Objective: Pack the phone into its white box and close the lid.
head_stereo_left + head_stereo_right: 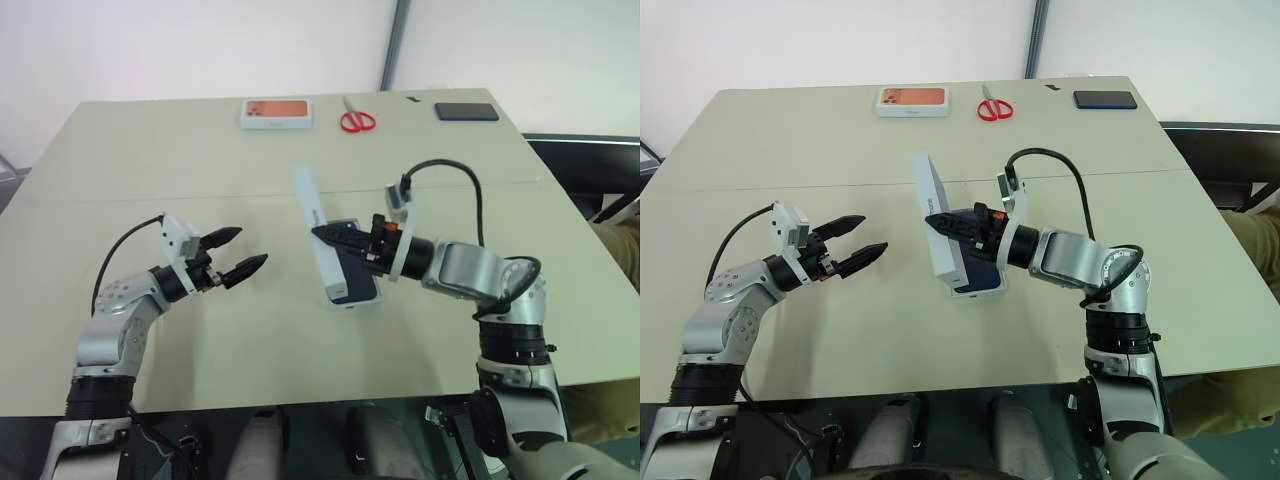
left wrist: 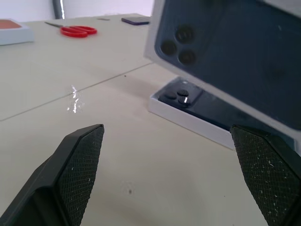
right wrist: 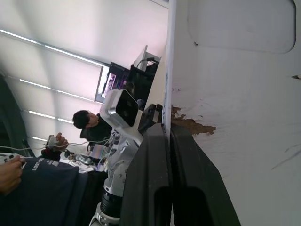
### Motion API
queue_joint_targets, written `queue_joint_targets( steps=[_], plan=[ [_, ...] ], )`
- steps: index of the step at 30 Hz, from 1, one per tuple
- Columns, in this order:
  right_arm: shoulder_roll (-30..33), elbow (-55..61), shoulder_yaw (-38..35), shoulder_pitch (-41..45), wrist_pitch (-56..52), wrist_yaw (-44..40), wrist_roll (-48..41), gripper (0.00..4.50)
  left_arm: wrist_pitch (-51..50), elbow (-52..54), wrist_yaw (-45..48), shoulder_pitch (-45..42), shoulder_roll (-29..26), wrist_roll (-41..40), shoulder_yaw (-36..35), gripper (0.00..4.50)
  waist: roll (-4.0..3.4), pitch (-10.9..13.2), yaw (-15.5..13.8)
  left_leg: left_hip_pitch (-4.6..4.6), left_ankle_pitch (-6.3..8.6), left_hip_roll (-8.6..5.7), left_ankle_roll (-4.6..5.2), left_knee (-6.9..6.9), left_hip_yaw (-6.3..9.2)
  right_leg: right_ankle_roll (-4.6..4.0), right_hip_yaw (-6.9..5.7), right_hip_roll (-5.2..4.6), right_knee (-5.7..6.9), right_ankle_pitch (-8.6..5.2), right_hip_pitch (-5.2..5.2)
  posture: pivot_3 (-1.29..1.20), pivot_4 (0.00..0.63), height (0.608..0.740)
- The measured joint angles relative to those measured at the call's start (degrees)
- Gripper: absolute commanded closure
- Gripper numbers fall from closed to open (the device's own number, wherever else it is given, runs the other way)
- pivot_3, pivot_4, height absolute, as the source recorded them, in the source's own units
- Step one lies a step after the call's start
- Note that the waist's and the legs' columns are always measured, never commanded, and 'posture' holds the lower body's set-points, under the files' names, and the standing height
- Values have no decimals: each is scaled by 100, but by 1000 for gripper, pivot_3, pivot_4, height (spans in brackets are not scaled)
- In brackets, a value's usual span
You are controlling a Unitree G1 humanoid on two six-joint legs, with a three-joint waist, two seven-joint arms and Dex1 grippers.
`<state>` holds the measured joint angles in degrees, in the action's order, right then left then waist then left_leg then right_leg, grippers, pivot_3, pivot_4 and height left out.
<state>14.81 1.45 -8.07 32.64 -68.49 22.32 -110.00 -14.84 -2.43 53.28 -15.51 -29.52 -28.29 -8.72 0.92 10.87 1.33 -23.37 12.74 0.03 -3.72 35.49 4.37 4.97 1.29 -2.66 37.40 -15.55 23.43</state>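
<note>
My right gripper point(image 1: 936, 224) has its two fingers pinched tight on the thin wall of the lid point(image 1: 939, 230), holding it up on its edge over the phone point(image 1: 358, 283), which lies in the white box point(image 1: 352, 303) near the middle of the table point(image 1: 180, 160). My left gripper point(image 1: 241, 253) hangs just above the table with its fingers wide apart and nothing in them. My left wrist view shows the lid's dark blue picture side and the phone's little camera rings, while my right wrist view shows the lid's pale inside and, far off, a person sitting.

Red scissors point(image 1: 357, 121), orange-topped box point(image 1: 276, 112), black slab point(image 1: 466, 111)
</note>
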Motion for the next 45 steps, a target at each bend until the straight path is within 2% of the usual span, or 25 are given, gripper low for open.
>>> queue_joint_targets(
  steps=[4, 8, 9, 11, 17, 18, 26, 33, 36, 40, 42, 43, 45],
  plan=[
    [-55, -2, 312, -95, 311, 15, -77, 4434, -69, 54, -85, 6, 83, -73, -1, 0, 0, 0, 11, 1, 0, 0, 0, 0, 0, 0, 1, 1, 1, 0, 1, 0, 150, 740],
    [-391, -160, 341, 148, 590, 45, -102, 4434, -120, 76, -101, 25, 90, -108, 1, 0, 0, 0, 43, 1, 0, 0, 0, 0, 0, 0, 0, 2, 2, 0, 1, 0, 150, 740],
    [-461, -186, 342, 204, 639, 45, -105, 4477, -140, 83, -100, 24, 92, -116, 2, 240, 0, 0, 59, 0, 0, 0, 0, 0, 1, 0, 0, 2, 2, 0, 1, 0, 150, 740],
    [-495, -209, 345, 232, 652, 44, -110, 4500, -214, 91, -90, 25, 91, -153, 1, 811, 0, 0, 58, 0, 0, 0, 0, 0, 2, 0, -1, 0, 2, 0, 0, 0, 150, 740],
    [-476, -264, 691, 69, 703, 35, -94, 4500, -231, 119, -141, 27, 152, -212, 7, 3950, 0, 0, 107, -1, 0, 0, 0, 0, 2, 0, 0, 0, 2, 0, 1, 0, 150, 740],
    [-456, -264, 748, 21, 700, 21, -74, 4500, -219, 149, -175, 34, 175, -204, 18, 4333, 0, 0, 108, -1, 0, 0, 0, 0, 2, 0, 0, 0, 1, 0, 1, 0, 150, 740],
    [-423, -473, 838, -181, 768, -336, 460, 4500, -99, 210, -273, 52, 325, 53, 252, 4333, 0, 0, 107, 0, 0, 0, 0, 0, 1, 0, 0, 1, 2, 0, 1, 0, 150, 740],
    [-431, -645, 778, -232, 765, -670, 856, 4500, -118, 57, -315, 41, 749, 190, 700, 4333, 0, -1, 104, 0, 0, 0, 0, 0, 1, 0, 0, 1, 1, 0, 0, 0, 150, 740],
    [-398, -659, 702, -294, 760, -745, 927, 3573, -94, -121, -360, -12, 891, 318, 825, 4405, 0, -1, 104, 0, 0, -1, 0, 0, 1, 0, 0, 1, 2, 0, 0, 0, 150, 740],
    [-308, -687, 601, -336, 772, -787, 1169, 1519, 13, -481, -386, -238, 1110, 418, 887, 4405, 0, -1, 90, -1, 0, -2, 0, 2, 1, 0, -1, 1, 2, 0, 0, 0, 150, 740],
    [-86, -635, 588, -310, 811, -1012, 1622, 423, 55, -717, -389, -506, 1205, 469, 916, 4405, 0, 0, 61, -5, 0, -4, 1, 12, 2, 1, -4, 1, 2, 0, -1, 0, 150, 740],
    [92, -581, 591, -284, 819, -1207, 1919, 29, 70, -807, -388, -633, 1229, 490, 915, 4405, 0, 0, 55, -6, 2, -5, 3, 17, 1, 1, -3, 0, 2, 0, -1, 0, 150, 740],
    [547, -411, 579, -277, 932, -1713, 2514, 29, 91, -899, -382, -806, 1287, 521, 913, 4405, 0, 0, 44, -7, 6, -6, 10, 19, -1, 2, -2, -1, -1, 0, -2, 0, 150, 740]
  ],
)
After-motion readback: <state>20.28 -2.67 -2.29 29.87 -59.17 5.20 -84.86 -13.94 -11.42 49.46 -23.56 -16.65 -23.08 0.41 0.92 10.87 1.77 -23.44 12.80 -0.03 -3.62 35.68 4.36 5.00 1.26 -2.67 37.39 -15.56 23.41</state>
